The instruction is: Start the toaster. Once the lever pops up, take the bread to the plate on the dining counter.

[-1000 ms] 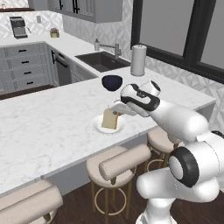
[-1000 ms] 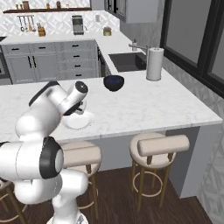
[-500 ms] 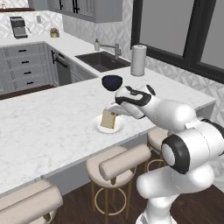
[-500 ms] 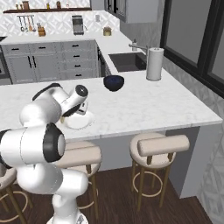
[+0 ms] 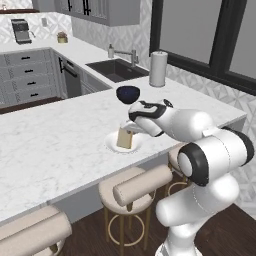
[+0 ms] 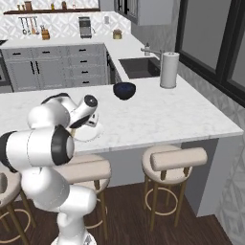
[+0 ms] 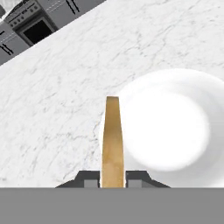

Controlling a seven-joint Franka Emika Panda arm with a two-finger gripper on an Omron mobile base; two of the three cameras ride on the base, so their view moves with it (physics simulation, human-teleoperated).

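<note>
My two-finger gripper (image 7: 113,178) is clamped on the thin golden-tan slice of bread (image 7: 113,140), held upright on edge, its long axis running straight away from my hand. In the hand view its far end sits over the left rim of the small round white plate (image 7: 205,96), most of the dish lying to its right. The plate rests on the white marble dining counter (image 5: 55,145). Further right and behind stand a dark blue bowl (image 5: 128,93) and a white paper-towel roll (image 5: 158,68), both well apart, nothing blocking.
</note>
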